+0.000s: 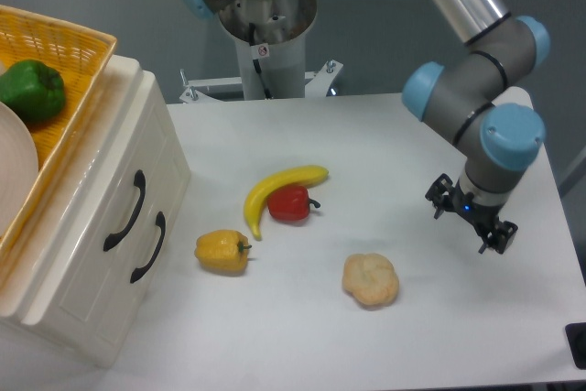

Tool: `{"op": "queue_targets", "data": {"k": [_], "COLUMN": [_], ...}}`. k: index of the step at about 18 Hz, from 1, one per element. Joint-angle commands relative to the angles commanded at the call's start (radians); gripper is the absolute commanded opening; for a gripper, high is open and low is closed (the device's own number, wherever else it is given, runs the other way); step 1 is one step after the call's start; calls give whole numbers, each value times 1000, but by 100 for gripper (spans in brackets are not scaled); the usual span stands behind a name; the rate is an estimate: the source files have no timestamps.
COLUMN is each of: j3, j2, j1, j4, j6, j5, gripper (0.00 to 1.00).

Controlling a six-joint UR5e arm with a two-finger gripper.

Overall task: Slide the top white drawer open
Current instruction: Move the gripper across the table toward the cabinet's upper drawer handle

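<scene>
Cream-white gloss: the top white drawer [110, 191], shut flush in its cabinet at the table's [385, 144] left edge, curved black handle [125, 211] facing me. The lower drawer [137, 267] sits under it. A yellow wicker basket [64, 52] on top holds a green pepper [30, 89]. My gripper [469, 220] hangs near the right edge, holding nothing; its fingers are parted wide. Mid-table: banana [275, 191], red pepper [290, 203], yellow pepper [222, 251], bread roll [371, 279].
</scene>
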Motion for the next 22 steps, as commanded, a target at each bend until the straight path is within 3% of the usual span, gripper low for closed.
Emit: {"op": "queue_targets", "data": {"k": [2, 8, 11, 15, 19, 22], "j3": [-40, -40, -23, -2, 13, 70], "j2": [34, 83, 112, 118, 128, 129], "j1": [-26, -173, -250, -342, -400, -419], "j4": [-2, -20, -103, -138, -185, -290], "j6": [-99, -392, -535, -702, -772, -787], "j5": [2, 15, 15, 14, -6, -90], "gripper": [100, 100, 100, 100, 100, 100]}}
